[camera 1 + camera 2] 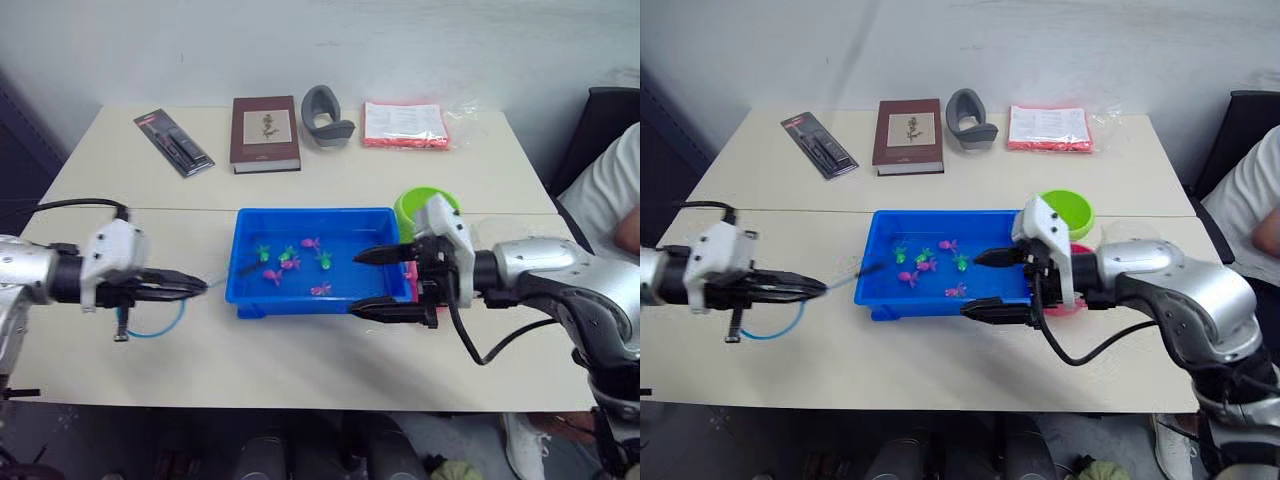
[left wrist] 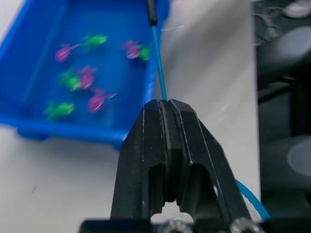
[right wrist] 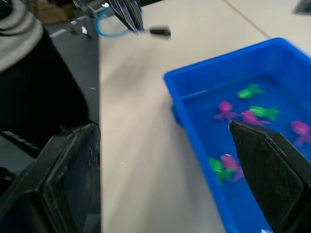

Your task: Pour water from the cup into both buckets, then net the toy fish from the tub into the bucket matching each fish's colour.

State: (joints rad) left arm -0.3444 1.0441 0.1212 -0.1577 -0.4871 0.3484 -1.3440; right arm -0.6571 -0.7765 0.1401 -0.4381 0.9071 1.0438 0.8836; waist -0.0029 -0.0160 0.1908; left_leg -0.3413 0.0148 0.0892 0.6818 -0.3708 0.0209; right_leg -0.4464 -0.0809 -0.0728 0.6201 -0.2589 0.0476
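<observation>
Table [image 1: 330,370]: pale, flat. Tub [image 1: 300,222]: blue plastic, rectangular, centre. Green bucket [image 1: 418,204] right; pink bucket [image 1: 1080,250] glimpsed by right eye. Right gripper [image 1: 385,283] agape at tub's right end. Left gripper [image 2: 168,106] clamps net [image 1: 160,322] stem. Fish [image 1: 291,263]: pink, green, inside tub.

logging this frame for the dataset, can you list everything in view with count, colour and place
tub: 1, bright blue, table centre
toy fish: about 7, green and pink, in the tub
green bucket: 1, lime green, beyond the tub's right end
pink bucket: 1, pink, mostly hidden behind the right pincer
net: 1, light blue rim, thin handle, held at table left
book: 1, dark red, table's far side
blister pack: 1, black, far left
grey holder: 1, grey, right of the book
red packet: 1, far right
person: 1, white sleeve, right edge
left pincer: shut on the net's handle
right pincer: open, over the tub's right end
</observation>
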